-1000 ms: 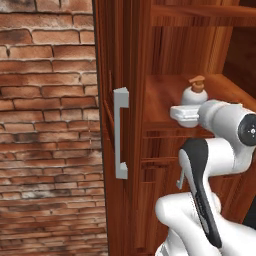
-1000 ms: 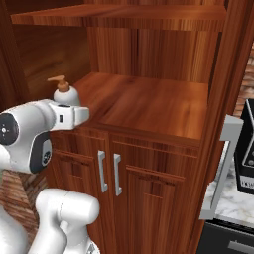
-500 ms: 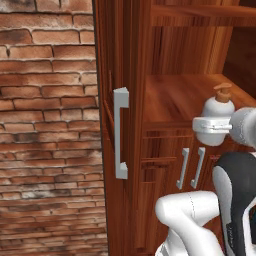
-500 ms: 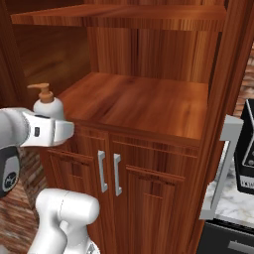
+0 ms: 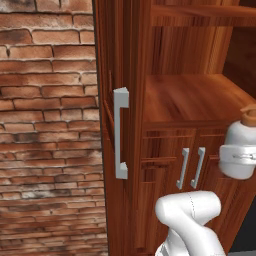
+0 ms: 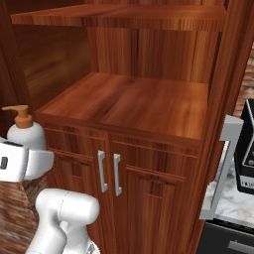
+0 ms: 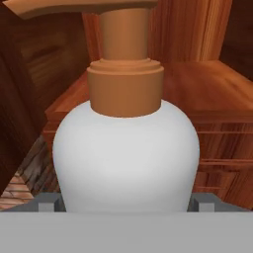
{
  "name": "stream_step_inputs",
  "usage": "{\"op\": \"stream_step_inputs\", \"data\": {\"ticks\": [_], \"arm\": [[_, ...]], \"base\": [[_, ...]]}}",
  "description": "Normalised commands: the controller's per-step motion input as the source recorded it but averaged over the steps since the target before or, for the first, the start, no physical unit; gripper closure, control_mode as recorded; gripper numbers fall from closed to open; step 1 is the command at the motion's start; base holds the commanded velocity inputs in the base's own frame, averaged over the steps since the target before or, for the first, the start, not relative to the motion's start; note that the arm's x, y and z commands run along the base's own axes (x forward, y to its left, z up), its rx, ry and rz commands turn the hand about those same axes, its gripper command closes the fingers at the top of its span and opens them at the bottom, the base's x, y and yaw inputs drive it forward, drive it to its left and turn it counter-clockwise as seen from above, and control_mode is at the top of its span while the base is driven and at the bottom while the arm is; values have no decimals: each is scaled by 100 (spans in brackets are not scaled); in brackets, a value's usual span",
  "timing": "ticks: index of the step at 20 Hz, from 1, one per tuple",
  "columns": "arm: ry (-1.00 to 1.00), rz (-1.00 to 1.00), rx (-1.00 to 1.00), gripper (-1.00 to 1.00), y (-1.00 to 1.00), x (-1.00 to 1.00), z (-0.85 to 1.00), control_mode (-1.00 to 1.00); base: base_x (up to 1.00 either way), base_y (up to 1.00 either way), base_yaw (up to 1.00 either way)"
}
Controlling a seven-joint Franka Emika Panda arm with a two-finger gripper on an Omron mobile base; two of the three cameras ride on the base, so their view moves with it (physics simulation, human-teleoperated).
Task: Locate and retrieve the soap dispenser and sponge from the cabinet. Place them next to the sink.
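The soap dispenser [image 7: 126,148], a pale rounded bottle with a tan-orange pump, sits upright between the fingers of my gripper [image 7: 126,205], which is shut on its body. In the left base view the soap dispenser [image 5: 239,137] hangs at the right edge, in front of the cabinet [image 5: 190,95] and off its shelf, with the gripper [image 5: 238,161] around its lower half. In the right base view the soap dispenser [image 6: 24,133] and the gripper [image 6: 20,161] are at the far left, beside the cabinet [image 6: 134,104]. The niche shelf is bare. The sponge and the sink are out of view.
Two narrow lower doors with silver bar handles [image 6: 109,173] are shut below the shelf. A brick wall [image 5: 50,125] stands left of the cabinet, whose side carries a long silver handle [image 5: 120,132]. A black machine [image 6: 246,149] stands on marble [image 6: 233,201] at the right.
The arm has carried the soap dispenser off the shelf niche, out and down in front of the cabinet. The cabinet itself has not moved.
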Motion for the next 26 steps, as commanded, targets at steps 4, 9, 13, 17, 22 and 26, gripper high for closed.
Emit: {"op": "stream_step_inputs", "data": {"ticks": [4,9,13,17,22,26], "arm": [[-29,7,-4,100,5,-37,-12,-100],[-23,3,-2,100,0,-58,-28,-100],[-7,0,0,100,0,-37,-29,-100],[-4,0,0,100,2,-10,-9,-100],[-1,0,0,100,0,0,-1,-100],[0,0,0,100,0,0,-1,-100]], "base": [[0,0,0],[0,0,0],[0,0,0],[0,0,0],[0,0,0],[0,0,0]]}}
